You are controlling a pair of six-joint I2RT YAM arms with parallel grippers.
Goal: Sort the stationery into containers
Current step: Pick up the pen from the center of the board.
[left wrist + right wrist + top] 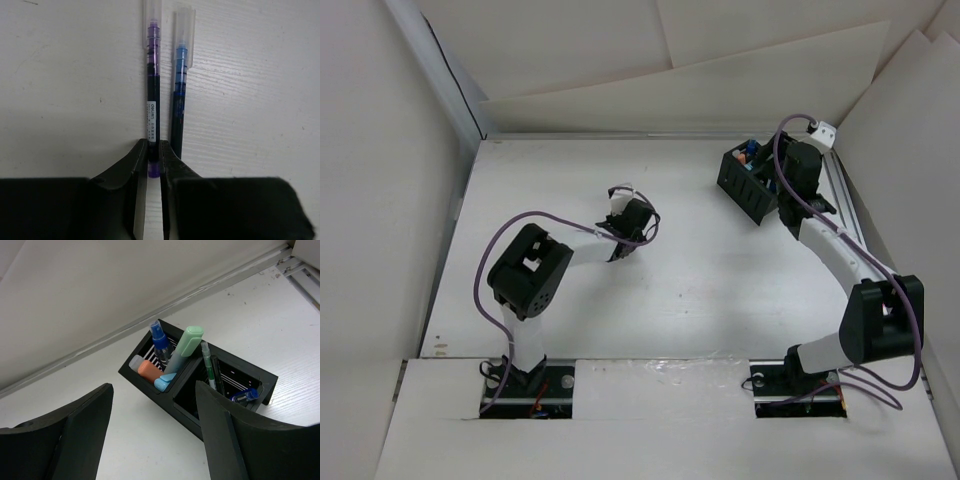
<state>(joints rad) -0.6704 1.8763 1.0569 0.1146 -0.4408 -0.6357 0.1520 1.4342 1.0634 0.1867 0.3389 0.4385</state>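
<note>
A matte white worktop (700, 290) carries a boxy black plastic organizer (748, 192) with slotted walls at its far right, markers (182, 347) standing inside. The right gripper (152, 387) hangs above it, spread wide and empty. The left gripper (152, 150) is clamped on the very tail of a slim, glossy purple pen (152, 90), which could pivot or slip. A blue pen (179, 100) lies just beside it and may snag.

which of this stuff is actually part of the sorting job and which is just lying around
Job: purple pen in the left gripper, blue pen beside it, black organizer, green highlighter and orange piece already inside.
Not the job: metal rail, purple cables.
</note>
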